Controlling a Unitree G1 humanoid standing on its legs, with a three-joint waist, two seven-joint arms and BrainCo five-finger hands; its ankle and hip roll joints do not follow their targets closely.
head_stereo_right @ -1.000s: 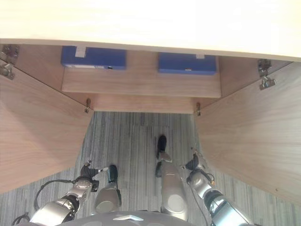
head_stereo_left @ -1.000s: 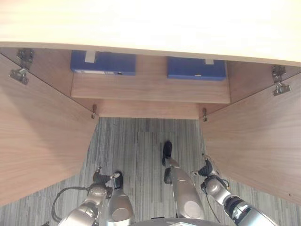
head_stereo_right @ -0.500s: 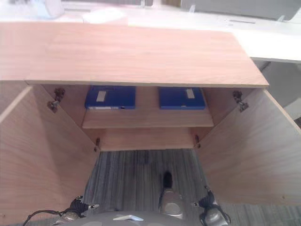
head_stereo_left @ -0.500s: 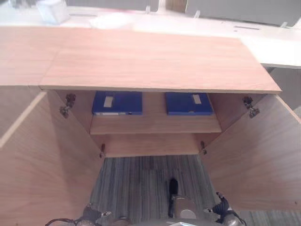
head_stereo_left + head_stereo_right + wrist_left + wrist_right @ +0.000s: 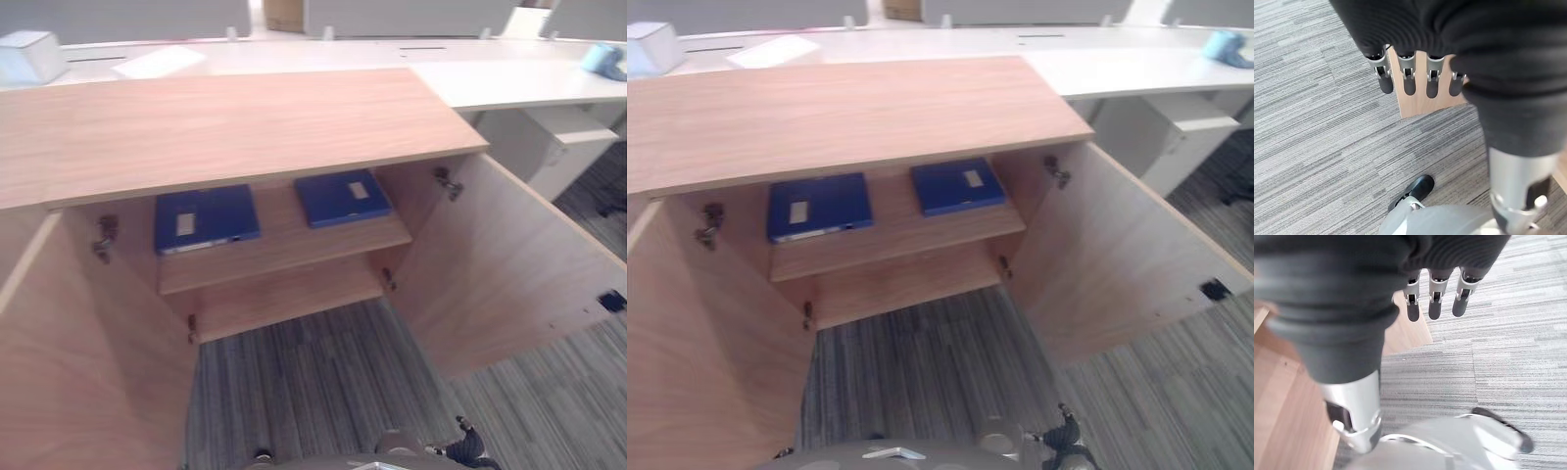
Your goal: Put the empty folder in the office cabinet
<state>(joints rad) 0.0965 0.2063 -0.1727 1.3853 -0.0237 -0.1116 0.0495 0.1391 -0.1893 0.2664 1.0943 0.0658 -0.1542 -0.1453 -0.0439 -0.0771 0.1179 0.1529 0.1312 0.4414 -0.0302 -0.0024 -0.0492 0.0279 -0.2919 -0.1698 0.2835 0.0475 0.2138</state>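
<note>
Both hands hang empty, the left hand (image 5: 1415, 78) and right hand (image 5: 1437, 293) with fingers straight and relaxed above the carpet. Well ahead, two blue folders (image 5: 206, 217) (image 5: 342, 197) lie flat on the open cabinet's shelf (image 5: 284, 257), apparently already stowed.

Item count: cabinet interior

Two blue folders (image 5: 206, 217) (image 5: 342, 196) are lying on one shelf (image 5: 284, 255); two cabinet doors (image 5: 509, 269) (image 5: 78, 382) are standing open.
</note>
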